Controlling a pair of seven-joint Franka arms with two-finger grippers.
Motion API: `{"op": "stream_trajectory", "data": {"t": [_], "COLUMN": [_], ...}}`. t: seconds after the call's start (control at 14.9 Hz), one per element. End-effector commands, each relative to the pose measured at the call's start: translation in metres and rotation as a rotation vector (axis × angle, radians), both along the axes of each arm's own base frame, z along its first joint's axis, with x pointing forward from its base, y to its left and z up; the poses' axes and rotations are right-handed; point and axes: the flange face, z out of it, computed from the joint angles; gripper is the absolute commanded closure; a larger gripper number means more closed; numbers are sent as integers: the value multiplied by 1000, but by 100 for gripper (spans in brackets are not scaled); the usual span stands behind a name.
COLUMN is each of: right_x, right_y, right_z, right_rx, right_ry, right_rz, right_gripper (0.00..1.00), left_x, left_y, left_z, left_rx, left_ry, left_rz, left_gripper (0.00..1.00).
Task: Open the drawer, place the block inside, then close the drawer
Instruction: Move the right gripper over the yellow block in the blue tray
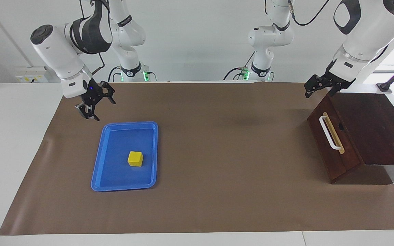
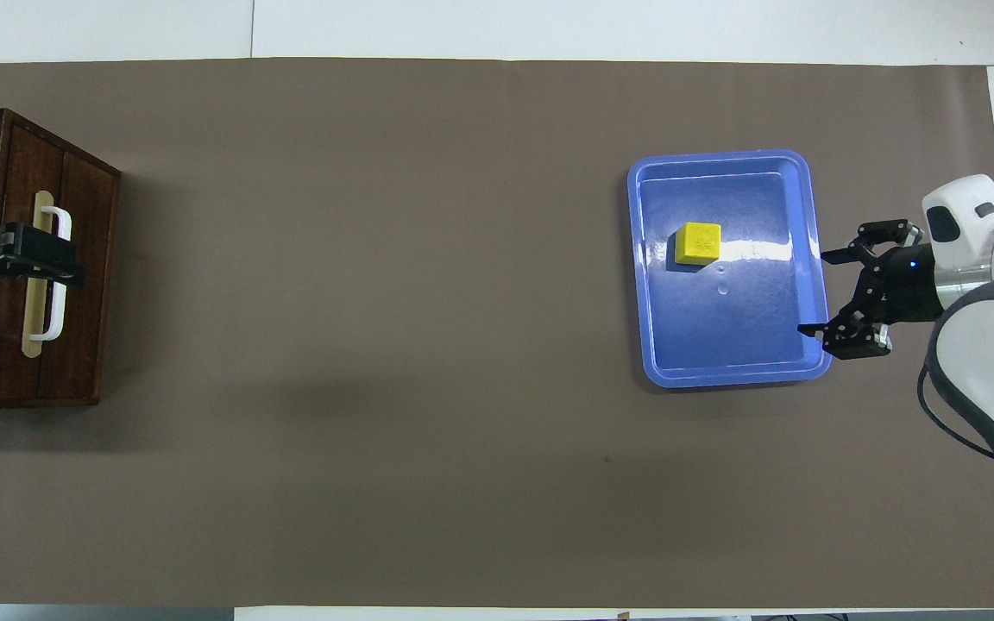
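Observation:
The drawer [image 1: 333, 150] is shut in its dark wooden box [image 1: 375, 130] at the left arm's end of the table, and its white bar handle [image 1: 330, 133] is free. It also shows in the overhead view [image 2: 78, 328]. My left gripper [image 1: 315, 87] hangs in the air over the box's front top edge, apart from the handle; from overhead it covers the handle's middle [image 2: 35, 259]. The yellow block [image 1: 135, 159] [image 2: 698, 243] lies in the blue tray [image 1: 115, 181]. My right gripper [image 1: 94, 107] [image 2: 816, 293] is open and empty, over the tray's rim on the side away from the box.
The blue tray [image 2: 739, 345] lies on the brown mat [image 1: 224, 153] toward the right arm's end of the table. The mat between tray and box is bare. White table edges surround the mat.

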Motion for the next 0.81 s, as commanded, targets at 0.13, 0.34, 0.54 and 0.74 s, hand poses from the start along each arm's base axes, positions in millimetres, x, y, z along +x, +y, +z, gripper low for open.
{"op": "stream_trajectory", "data": {"t": [0.13,0.34,0.54,0.74], "right_x": [23,39,72,85], "right_y": [1,1,-4,7], "right_z": [-40,-62,-91,-103], "right_rx": [103,164,232,293], "right_ry": [-145,-158,-185,-192], "right_rz": [140,151,221,252], "right_gripper": [0,0,0,0], "left_x": [0,1,1,1], "left_y": [3,3,3,3], "left_z": [4,4,4,4], "left_rx": [-5,-5,-5,-5], "left_ry": [-4,-5,-5,-5], "left_rz": [1,1,2,1], "left_gripper": [0,0,0,0]}}
